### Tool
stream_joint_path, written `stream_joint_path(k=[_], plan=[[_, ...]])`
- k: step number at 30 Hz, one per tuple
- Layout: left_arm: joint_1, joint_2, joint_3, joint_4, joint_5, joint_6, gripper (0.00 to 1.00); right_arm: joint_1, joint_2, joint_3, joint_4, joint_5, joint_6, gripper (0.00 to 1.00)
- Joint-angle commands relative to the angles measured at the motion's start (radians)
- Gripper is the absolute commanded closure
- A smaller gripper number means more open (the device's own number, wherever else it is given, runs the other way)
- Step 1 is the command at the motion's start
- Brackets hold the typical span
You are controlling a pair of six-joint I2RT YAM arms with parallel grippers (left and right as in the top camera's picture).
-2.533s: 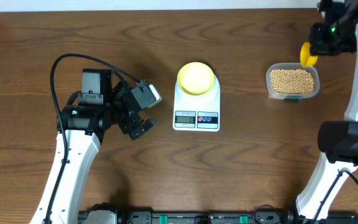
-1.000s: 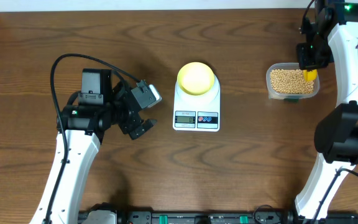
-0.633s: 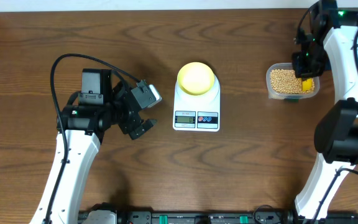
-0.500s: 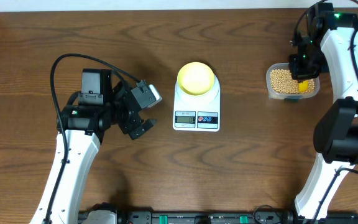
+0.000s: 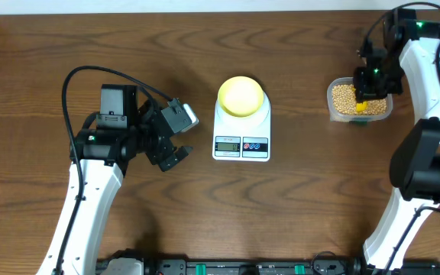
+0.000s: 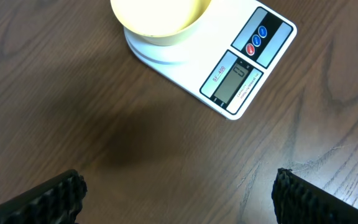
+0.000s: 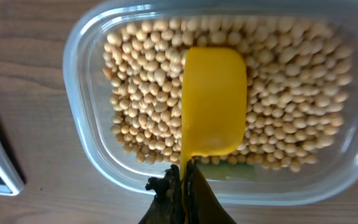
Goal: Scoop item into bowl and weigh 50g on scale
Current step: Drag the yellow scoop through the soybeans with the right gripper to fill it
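1. The beans (image 7: 142,93) lie heaped in a clear tub (image 7: 79,68), at the upper right of the overhead view.
2. The right pincer (image 7: 184,186) is clenched on the thin handle of a yellow scoop (image 7: 213,102). The scoop's cup rests on the heap, and no beans show on its yellow face.
3. The left pincer (image 6: 179,202) is released and holds nothing. Its fingers stand wide apart at the lower corners of the left wrist view.
4. The bowl (image 5: 241,95) sits on the scale (image 5: 241,141) at upper centre, and looks empty.
5. Judged by their look, the beans are hard, smooth and light, so they will roll and spill readily. They are too small to pinch, so the scoop must carry them, kept level.
6. The scoop looks like stiff plastic. The handle is the place to grip it, and firmly, since so narrow a handle could twist under load.
7. The bowl is probably light and may slide on the scale if knocked.
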Motion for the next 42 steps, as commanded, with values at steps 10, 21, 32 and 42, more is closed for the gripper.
stream_joint_path(k=[10,21,32,42], plan=[[0.004,0.006,-0.009,-0.002,-0.006,0.01,0.02,-0.138,0.004,-0.075,0.084,-0.18,-0.033,0.99],[0.004,0.006,-0.009,-0.002,-0.006,0.01,0.02,-0.173,0.05,-0.174,0.153,-0.192,-0.113,0.99],[0.004,0.006,-0.009,-0.002,-0.006,0.01,0.02,-0.189,0.055,-0.195,0.151,-0.315,-0.203,0.99],[0.004,0.006,-0.009,-0.002,-0.006,0.009,0.02,-0.267,0.055,-0.195,0.124,-0.482,-0.245,0.99]])
